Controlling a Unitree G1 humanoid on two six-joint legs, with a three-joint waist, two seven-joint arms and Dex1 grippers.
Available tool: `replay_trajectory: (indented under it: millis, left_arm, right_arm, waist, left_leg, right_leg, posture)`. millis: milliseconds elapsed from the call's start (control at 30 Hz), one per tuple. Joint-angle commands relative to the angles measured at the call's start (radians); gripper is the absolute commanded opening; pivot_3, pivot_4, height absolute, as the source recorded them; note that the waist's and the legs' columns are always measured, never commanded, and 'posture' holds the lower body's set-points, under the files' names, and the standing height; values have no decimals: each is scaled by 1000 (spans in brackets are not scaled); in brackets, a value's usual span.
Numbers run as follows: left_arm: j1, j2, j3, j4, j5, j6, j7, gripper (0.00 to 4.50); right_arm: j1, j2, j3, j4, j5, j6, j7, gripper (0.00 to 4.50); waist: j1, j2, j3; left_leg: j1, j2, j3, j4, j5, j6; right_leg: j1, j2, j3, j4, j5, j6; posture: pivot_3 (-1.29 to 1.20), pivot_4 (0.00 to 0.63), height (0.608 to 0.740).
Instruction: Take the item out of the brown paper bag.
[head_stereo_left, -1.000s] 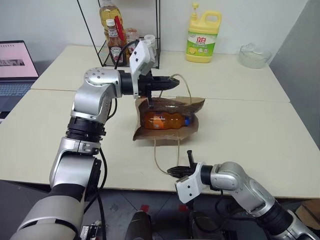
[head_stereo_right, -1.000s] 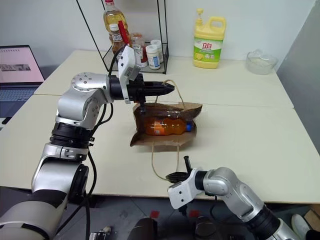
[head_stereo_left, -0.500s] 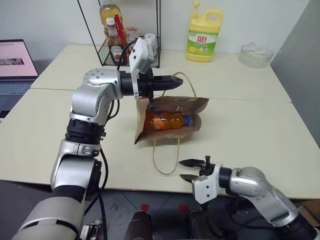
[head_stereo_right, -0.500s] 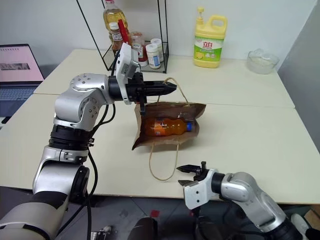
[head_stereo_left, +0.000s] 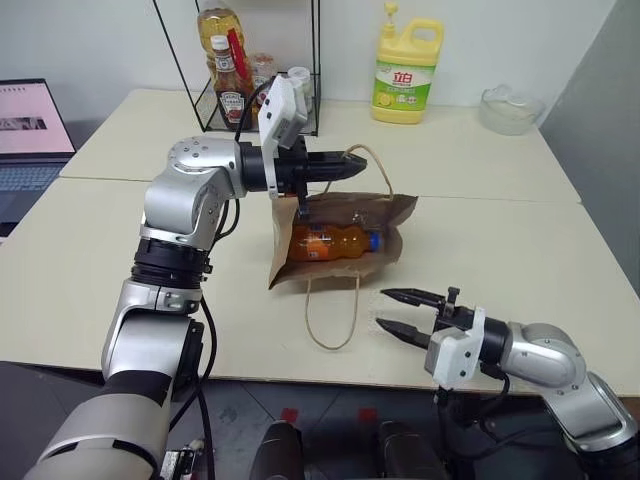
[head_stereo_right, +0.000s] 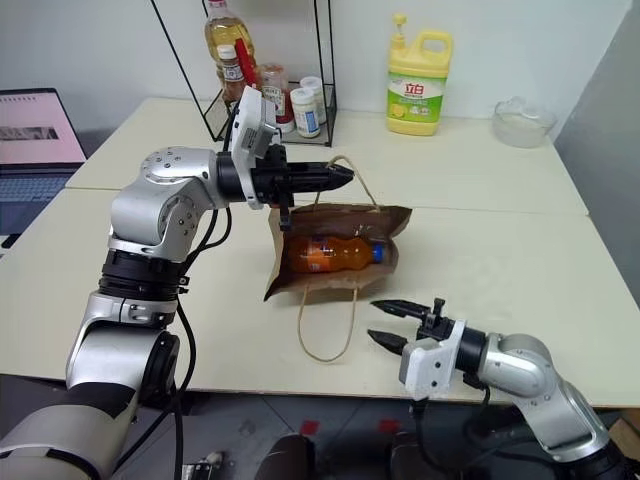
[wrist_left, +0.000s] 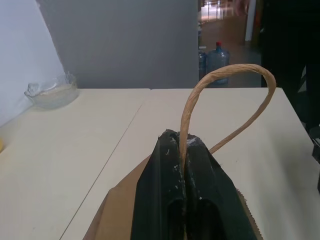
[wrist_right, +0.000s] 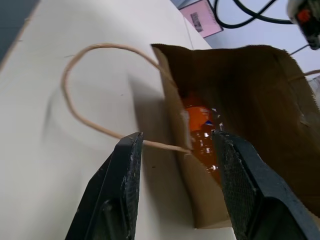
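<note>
The left gripper (head_stereo_left: 347, 166) pinches the brown paper bag's (head_stereo_left: 340, 212) handle. The right gripper (head_stereo_left: 398, 312) is open. Its wrist view looks into the bag at the orange bottle (wrist_right: 200, 135), half hidden.

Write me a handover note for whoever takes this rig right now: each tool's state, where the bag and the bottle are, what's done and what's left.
Left tool: shut on the upper handle of the brown paper bag, holding the bag's mouth up and open toward the robot.
Right tool: open, empty, above the table's near edge, pointing at the bag's mouth.
Orange drink bottle: lying on its side inside the bag, blue cap toward the robot's right.
Lower handle: sticking out above the table in front of the bag.
Done: bag held open.
Left: reach the right tool in, grip the bottle, draw it out.
</note>
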Motion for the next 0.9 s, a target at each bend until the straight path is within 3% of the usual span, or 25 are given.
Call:
replay_trajectory:
  millis: [33,367,900]
  left_arm:
    - [-9,2,22,-15,-12,-20,-6,0]
    - [-11,0,14,-5,-6,-37,-23,0]
    - [-44,-14,21,33,-7,-49,-23,0]
  right_arm:
    - [-38,21,-13,-69,64,85,8,2244]
    - [-294,55,29,-127,137,384,88,2244]
    - [-650,150,255,134,-73,652,116,2244]
  waist:
    - [0,0,0]
    - [-1,1,0]
    - [-2,2,1]
  left_leg:
    - [0,0,0,0,0,0]
    - [0,0,0,0,0,0]
    - [-2,0,-1,-1,0,0]
  right_leg:
    - [0,0,0,0,0,0]
    - [0,0,0,0,0,0]
    - [-3,0,-1,0,0,0]
  posture:
    - [0,150,740]
    - [0,150,740]
    - [0,150,740]
